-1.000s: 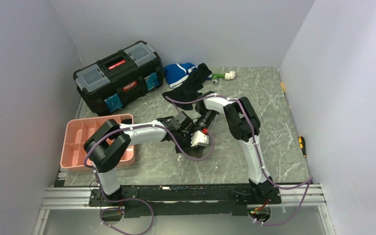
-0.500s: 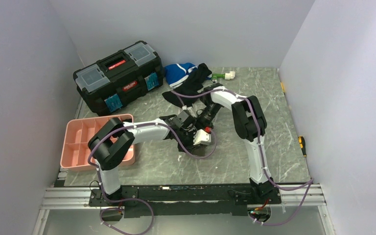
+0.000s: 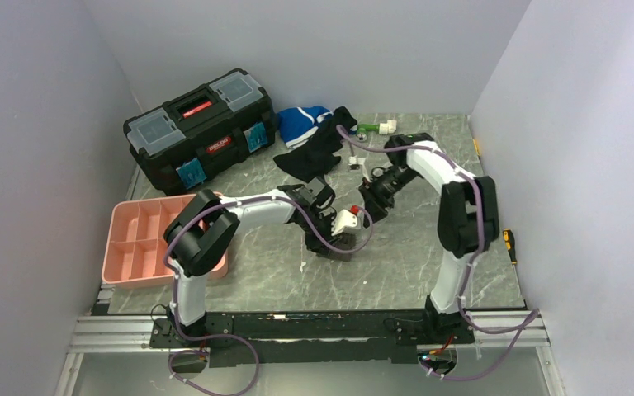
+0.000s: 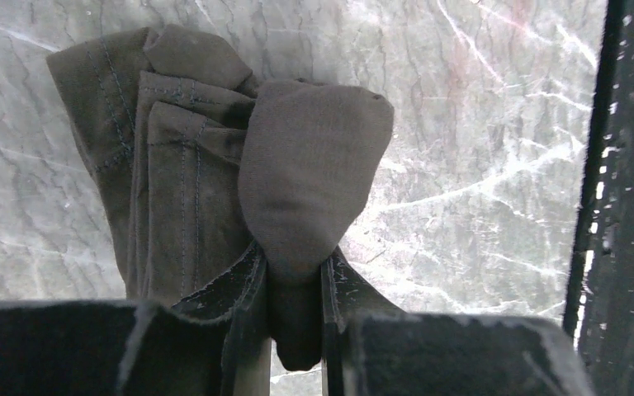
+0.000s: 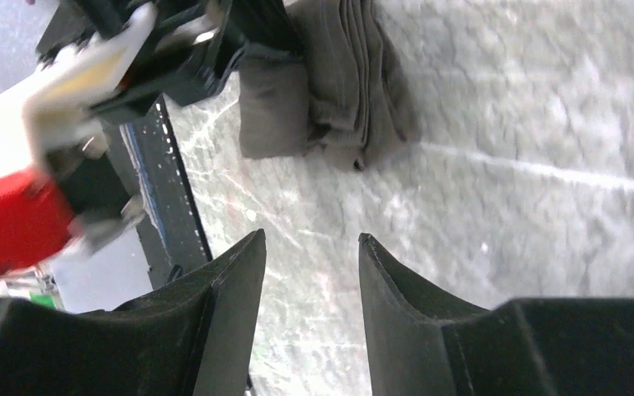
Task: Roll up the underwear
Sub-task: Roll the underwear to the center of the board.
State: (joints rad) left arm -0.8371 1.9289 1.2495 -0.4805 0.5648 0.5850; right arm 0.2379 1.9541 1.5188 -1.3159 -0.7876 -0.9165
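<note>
Left arm [image 3: 256,210] low across the bench [image 3: 396,264], left pincer [image 4: 290,272] tight on underwear [image 4: 190,198]; right pincer [image 5: 309,247] apart, empty, nearby; toolbox [image 3: 200,128] in far-left corner

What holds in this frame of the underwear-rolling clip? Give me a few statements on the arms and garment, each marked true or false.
1. The left arm's fingers are shut on a fold of the underwear. True.
2. The right arm's fingers grip the underwear too. False: they are open, empty and apart from it.
3. The underwear lies in the pink tray. False: it lies bunched on the table, to the right of the tray.
4. The black toolbox has its lid closed. True.
</note>
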